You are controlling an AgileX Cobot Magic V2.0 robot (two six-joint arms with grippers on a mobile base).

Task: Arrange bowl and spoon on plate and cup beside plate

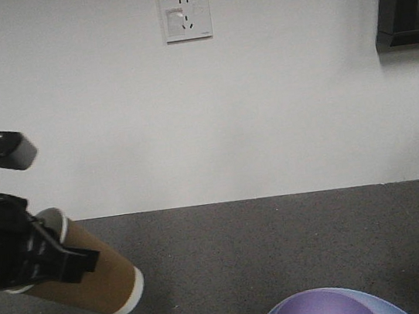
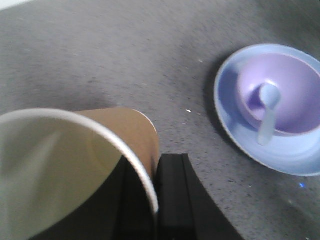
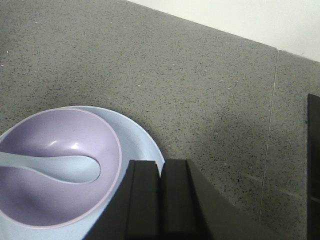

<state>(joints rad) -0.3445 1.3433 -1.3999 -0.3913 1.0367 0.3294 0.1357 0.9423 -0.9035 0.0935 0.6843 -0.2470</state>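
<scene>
At the left of the bench (image 1: 284, 240), the left fingers (image 1: 67, 263) are clamped on the brown paper cup (image 1: 106, 281) near its rim, holding it tilted with its base slanting down toward the grey surface. Well apart to the right, the purple bowl (image 3: 50, 210) sits on the pale blue plate (image 3: 142, 145), and the spoon (image 3: 55, 167) lies in the bowl, handle over its rim. Near the plate's edge the right fingers (image 3: 145, 200) are pressed together, holding nothing.

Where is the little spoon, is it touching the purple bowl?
Touching. The right wrist view shows the spoon lying inside the bowl, its scoop resting on the bowl's floor with no gap.
</scene>
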